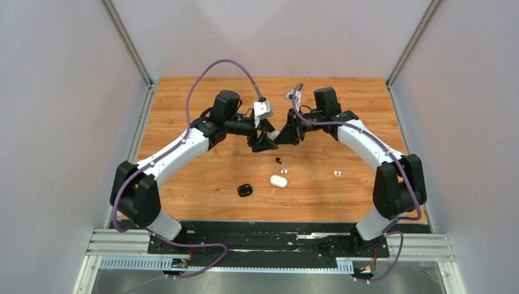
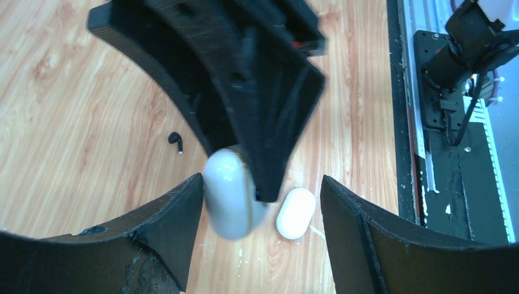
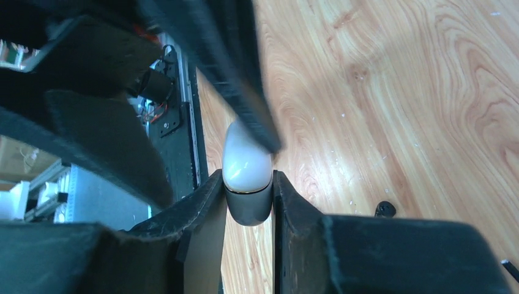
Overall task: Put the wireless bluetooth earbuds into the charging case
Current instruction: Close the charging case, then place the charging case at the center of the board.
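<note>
A white case (image 3: 246, 160) is clamped in the right claw (image 3: 248, 184). The left claw (image 2: 262, 184) is spread wide, released, around it.

A wood-grain tabletop (image 1: 202, 174) — grey walls (image 1: 61, 122) on three sides, a black base plate (image 1: 269, 236) along its near edge.

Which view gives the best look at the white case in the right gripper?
Left wrist: the white case shows nearly whole, seam included. Right wrist sees it half hidden in the right gripper; top shows a speck.
</note>
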You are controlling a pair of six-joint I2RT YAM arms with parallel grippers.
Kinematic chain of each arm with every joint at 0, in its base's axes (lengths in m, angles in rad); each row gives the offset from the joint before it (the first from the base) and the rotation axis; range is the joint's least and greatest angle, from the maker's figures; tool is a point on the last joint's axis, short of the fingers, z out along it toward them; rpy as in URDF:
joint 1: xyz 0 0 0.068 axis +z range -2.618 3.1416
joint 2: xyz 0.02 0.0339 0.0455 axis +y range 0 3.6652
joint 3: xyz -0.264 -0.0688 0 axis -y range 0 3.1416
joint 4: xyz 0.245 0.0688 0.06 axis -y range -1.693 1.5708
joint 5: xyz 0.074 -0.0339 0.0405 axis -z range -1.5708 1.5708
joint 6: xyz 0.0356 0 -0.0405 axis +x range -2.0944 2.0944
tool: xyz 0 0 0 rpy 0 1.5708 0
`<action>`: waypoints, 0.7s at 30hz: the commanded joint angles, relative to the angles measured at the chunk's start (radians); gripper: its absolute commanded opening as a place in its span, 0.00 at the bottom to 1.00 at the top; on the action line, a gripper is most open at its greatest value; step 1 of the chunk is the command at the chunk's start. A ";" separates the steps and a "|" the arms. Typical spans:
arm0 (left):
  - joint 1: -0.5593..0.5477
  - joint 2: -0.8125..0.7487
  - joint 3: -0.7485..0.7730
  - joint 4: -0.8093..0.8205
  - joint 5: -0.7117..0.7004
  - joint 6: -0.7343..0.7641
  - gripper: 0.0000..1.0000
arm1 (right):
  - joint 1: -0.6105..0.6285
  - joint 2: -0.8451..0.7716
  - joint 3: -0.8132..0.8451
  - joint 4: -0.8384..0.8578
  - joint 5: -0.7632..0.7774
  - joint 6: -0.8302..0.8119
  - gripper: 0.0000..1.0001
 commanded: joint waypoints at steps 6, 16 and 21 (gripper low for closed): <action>-0.012 -0.084 -0.046 0.032 -0.017 0.072 0.75 | -0.065 0.077 -0.020 0.210 -0.016 0.283 0.07; 0.036 -0.096 -0.011 -0.021 -0.467 -0.058 0.85 | -0.311 0.153 -0.156 0.081 0.152 0.363 0.00; 0.068 -0.074 0.004 -0.140 -0.458 -0.145 0.85 | -0.356 0.225 -0.135 -0.054 0.346 0.188 0.02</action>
